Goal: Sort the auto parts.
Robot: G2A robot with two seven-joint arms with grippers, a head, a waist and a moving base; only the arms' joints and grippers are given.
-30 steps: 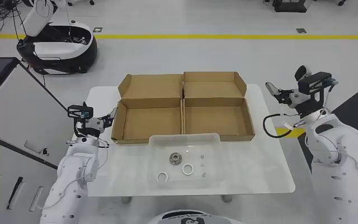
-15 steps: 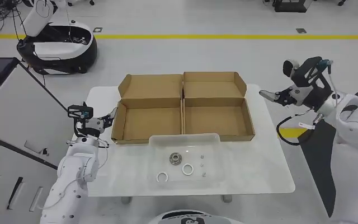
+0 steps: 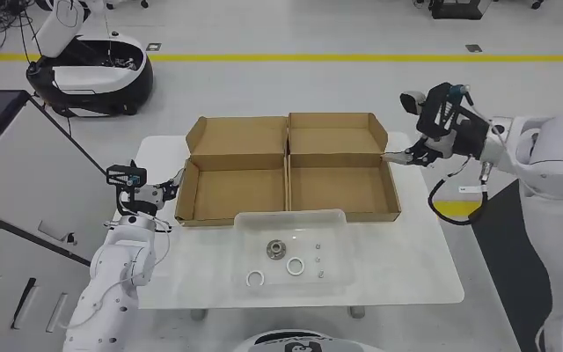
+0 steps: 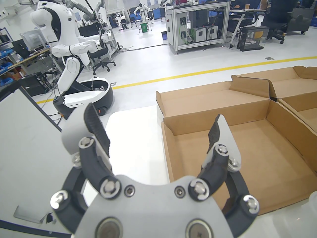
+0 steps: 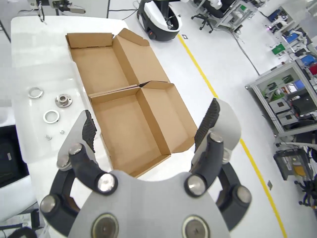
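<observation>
With my right end effector wide open and empty above the cardboard box's corner at right of frame, I should lower it squarely over one auto part in the clear tray at lower centre

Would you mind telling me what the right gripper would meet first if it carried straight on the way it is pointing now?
Most likely the far left end of the table or the floor beyond: the open right gripper aims out over the cardboard boxes. Depth is hard to judge.
</observation>
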